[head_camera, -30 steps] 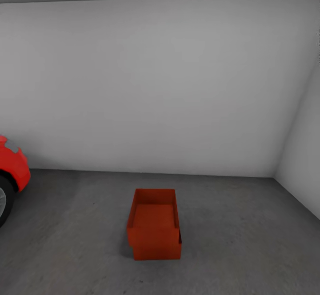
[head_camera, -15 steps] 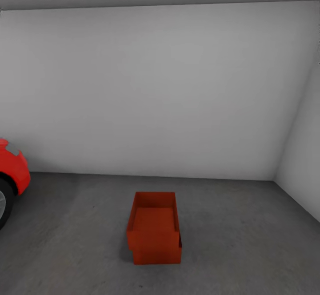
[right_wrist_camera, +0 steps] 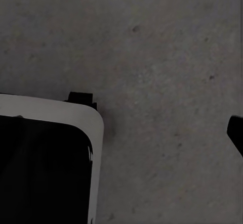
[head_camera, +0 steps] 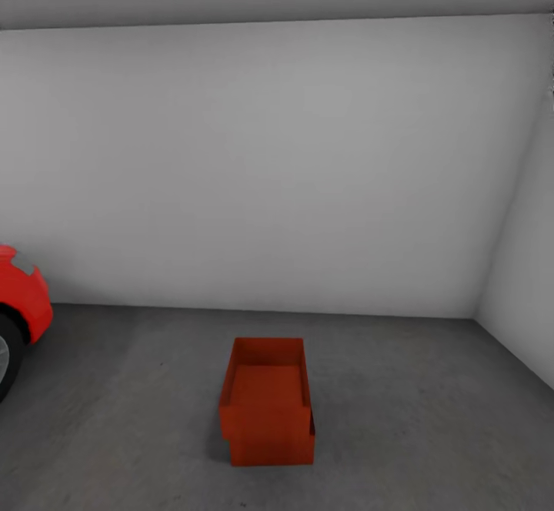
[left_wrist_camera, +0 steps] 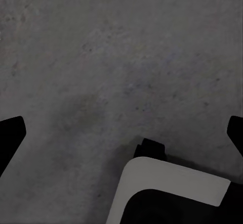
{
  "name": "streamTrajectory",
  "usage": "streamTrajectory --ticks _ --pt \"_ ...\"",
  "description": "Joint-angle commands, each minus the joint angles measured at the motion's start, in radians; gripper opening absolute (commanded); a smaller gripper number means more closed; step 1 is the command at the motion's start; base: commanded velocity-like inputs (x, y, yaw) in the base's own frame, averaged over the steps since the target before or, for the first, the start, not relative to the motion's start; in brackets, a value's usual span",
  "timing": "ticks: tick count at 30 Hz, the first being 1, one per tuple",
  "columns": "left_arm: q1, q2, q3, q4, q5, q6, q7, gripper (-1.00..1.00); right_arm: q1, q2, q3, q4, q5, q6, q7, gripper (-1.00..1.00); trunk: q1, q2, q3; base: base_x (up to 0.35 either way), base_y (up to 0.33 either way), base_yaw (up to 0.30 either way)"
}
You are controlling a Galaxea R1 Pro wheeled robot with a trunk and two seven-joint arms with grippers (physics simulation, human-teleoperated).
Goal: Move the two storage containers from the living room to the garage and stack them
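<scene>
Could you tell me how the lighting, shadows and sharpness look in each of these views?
Head view: flat, even light, no glare; the stacked storage containers cast a faint shadow on the floor; edges slightly soft. Left wrist view: dim, grainy concrete with a soft dark patch. Right wrist view: equally dim and soft, speckled floor.

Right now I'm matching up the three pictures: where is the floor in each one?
Head: the floor spans the lower third, under the bins, right of the car.
Left wrist: floor behind a white part of the robot.
Right wrist: floor beside a white part.
Shared landmark: the speckled grey concrete itself.
</scene>
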Motion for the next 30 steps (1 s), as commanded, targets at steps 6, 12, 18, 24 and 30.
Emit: streamTrajectory --ticks 6,12,18,24,30 --pt "-0.001 -0.001 -0.009 0.0 0.009 -0.003 0.002 1.0 -0.001 0.001 0.008 0.003 -0.01 -0.006 -0.001 1.0 0.0 -0.001 0.009 0.0 0.0 0.0" --pt "-0.001 0.0 -0.009 0.0 0.009 -0.003 0.002 1.0 -0.001 0.002 0.008 0.003 -0.01 -0.006 -0.001 1.0 0.0 -0.001 0.018 0.0 0.0 0.0" --pt "-0.001 0.0 -0.009 0.0 0.009 -0.003 0.002 1.0 -0.001 0.003 0.008 0.003 -0.01 -0.006 -0.001 1.0 0.0 -0.001 0.028 0.0 0.0 0.0" --pt "-0.001 0.0 -0.009 0.0 0.009 -0.003 0.002 1.0 -0.001 0.004 0.008 0.003 -0.011 -0.006 -0.001 1.0 0.0 -0.001 0.038 0.0 0.0 0.0" --pt "-0.001 0.0 -0.009 0.0 0.009 -0.003 0.002 1.0 -0.001 0.004 0.007 0.003 -0.01 -0.005 -0.004 1.0 0.0 -0.001 0.042 0.0 0.0 0.0"
